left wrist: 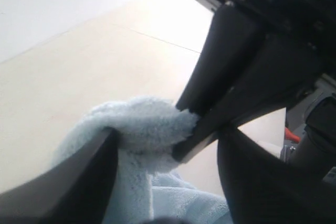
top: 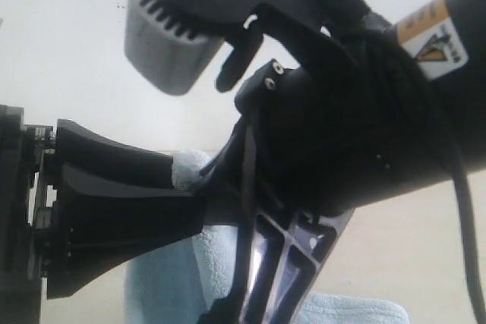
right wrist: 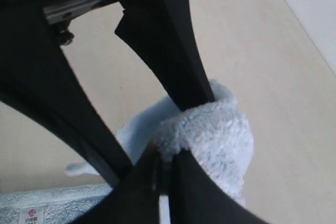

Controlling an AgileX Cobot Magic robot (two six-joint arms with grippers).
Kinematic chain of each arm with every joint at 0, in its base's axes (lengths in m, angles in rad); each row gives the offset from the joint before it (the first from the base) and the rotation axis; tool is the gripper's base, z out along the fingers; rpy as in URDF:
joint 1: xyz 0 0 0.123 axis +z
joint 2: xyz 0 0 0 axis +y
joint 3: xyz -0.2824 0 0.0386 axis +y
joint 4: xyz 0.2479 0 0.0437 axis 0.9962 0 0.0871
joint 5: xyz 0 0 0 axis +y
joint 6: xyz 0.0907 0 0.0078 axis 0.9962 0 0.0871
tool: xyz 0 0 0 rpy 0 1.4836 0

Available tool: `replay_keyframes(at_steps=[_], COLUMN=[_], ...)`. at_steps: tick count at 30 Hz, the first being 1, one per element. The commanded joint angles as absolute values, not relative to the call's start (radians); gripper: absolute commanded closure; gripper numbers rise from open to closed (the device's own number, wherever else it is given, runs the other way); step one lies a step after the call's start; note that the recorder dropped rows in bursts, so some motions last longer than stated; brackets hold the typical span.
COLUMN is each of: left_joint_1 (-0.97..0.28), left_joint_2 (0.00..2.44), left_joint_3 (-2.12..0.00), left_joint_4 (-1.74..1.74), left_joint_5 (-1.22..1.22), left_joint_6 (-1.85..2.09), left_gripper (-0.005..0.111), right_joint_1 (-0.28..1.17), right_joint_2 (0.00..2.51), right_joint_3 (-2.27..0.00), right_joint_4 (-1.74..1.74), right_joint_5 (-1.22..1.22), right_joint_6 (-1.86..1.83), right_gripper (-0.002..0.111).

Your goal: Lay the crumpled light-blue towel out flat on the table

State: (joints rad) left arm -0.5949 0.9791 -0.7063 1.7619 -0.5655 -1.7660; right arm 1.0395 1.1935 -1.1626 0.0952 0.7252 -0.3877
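A bunched fold of the light-blue towel (right wrist: 210, 135) is lifted off the cream table (right wrist: 273, 77), and my right gripper (right wrist: 165, 163) is shut on it. My left gripper (left wrist: 168, 132) stands open around the same fold of the towel (left wrist: 142, 124). One of its fingers (left wrist: 84, 177) rests against the cloth and the other stands apart. In the exterior view the left gripper (top: 186, 187) reaches in from the left toward the raised towel tip (top: 188, 168). The rest of the towel (top: 167, 286) hangs down below. A small white label (right wrist: 30, 216) shows on the part lying lower.
The right arm's black body (top: 357, 127) and its grey camera housing (top: 167, 36) fill most of the exterior view. A white wall (left wrist: 52, 3) borders the table (left wrist: 79, 66). A red and black object (left wrist: 292, 136) shows beyond the left gripper.
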Motion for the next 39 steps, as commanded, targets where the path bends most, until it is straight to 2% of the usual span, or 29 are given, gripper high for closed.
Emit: replay_keyframes(at_steps=[1, 8, 16, 28, 39], left_joint_1=[-0.59, -0.59, -0.59, -0.59, -0.59], left_joint_2=[0.984, 0.98, 0.882, 0.981, 1.04], left_joint_3=[-0.709, -0.709, -0.709, -0.705, -0.67], left_joint_4=[1.744, 1.744, 1.744, 1.744, 1.744], left_joint_5=[-0.567, -0.665, -0.652, -0.688, -0.615], left_joint_6=[-1.751, -1.751, -1.732, -1.732, -1.7], left_gripper=[0.052, 0.052, 0.054, 0.054, 0.054], right_joint_1=[1.046, 1.046, 1.046, 1.046, 1.046], right_joint_2=[1.185, 1.185, 1.185, 1.185, 1.185], right_joint_3=[-1.159, -1.159, -1.159, -1.159, -1.159], right_joint_4=[0.105, 0.067, -0.316, -0.171, -0.143], right_joint_5=[0.744, 0.746, 0.856, 0.794, 0.782], right_joint_6=[-0.393, -0.384, -0.165, -0.247, -0.255], right_gripper=[0.108, 0.108, 0.108, 0.108, 0.108])
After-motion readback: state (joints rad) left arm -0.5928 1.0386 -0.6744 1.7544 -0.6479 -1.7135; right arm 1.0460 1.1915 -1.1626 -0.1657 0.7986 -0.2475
